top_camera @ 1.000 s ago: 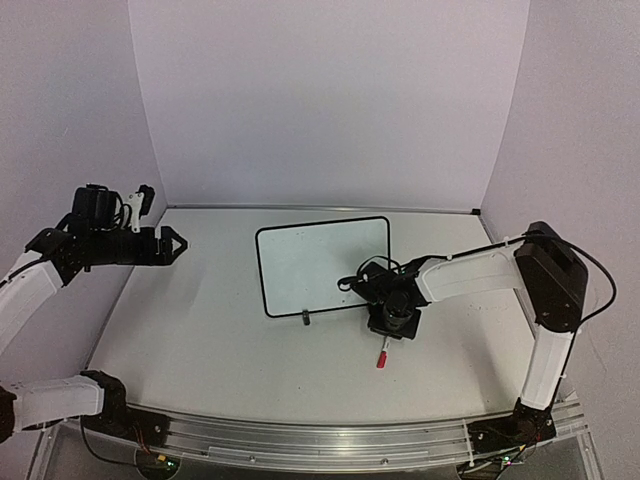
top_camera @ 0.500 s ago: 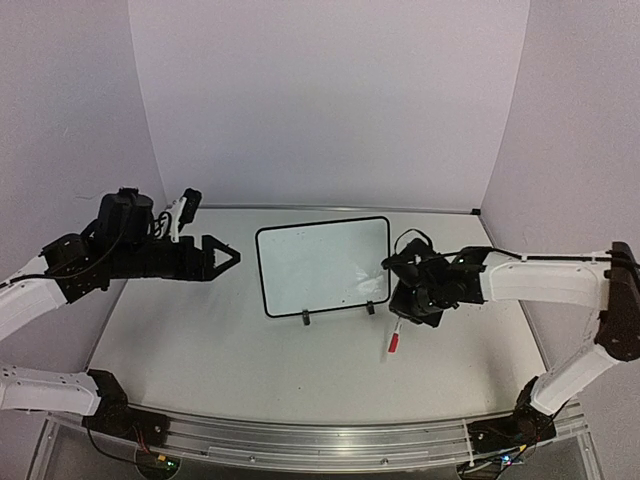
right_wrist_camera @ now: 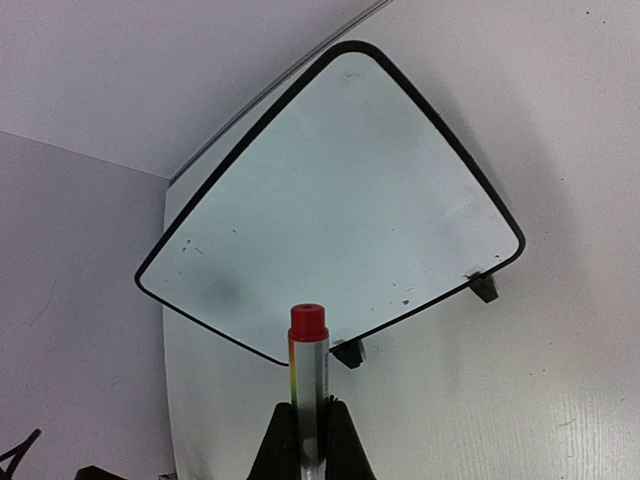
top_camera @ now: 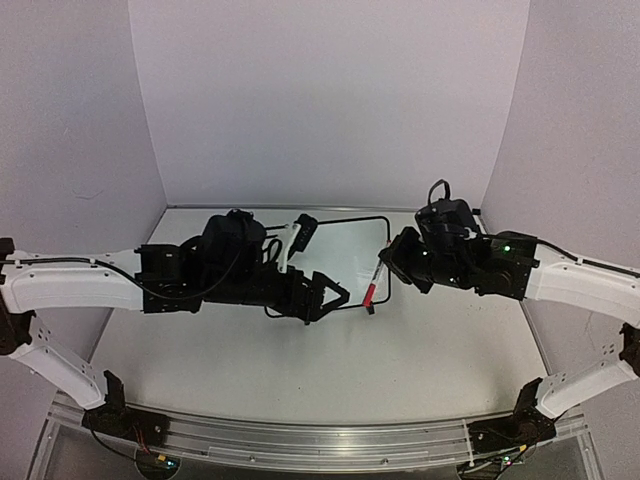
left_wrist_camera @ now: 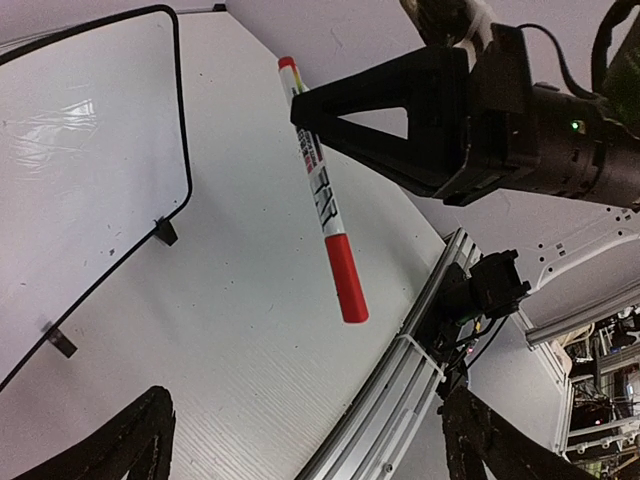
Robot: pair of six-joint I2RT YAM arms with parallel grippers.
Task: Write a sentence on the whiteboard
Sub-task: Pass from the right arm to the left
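Left wrist shows marker (left_wrist_camera: 326,205) clamped in right claw (left_wrist_camera: 304,106); top external shows left claw (top_camera: 333,301) apart.

White table (top_camera: 430,345), whiteboard (top_camera: 348,250) seemingly flat on it

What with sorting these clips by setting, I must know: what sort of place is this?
Probably a robotics lab booth: plain lilac walls enclose a white table, the left arm and right arm sit on an aluminium rail at its near edge, with a whiteboard and red-capped marker as props.
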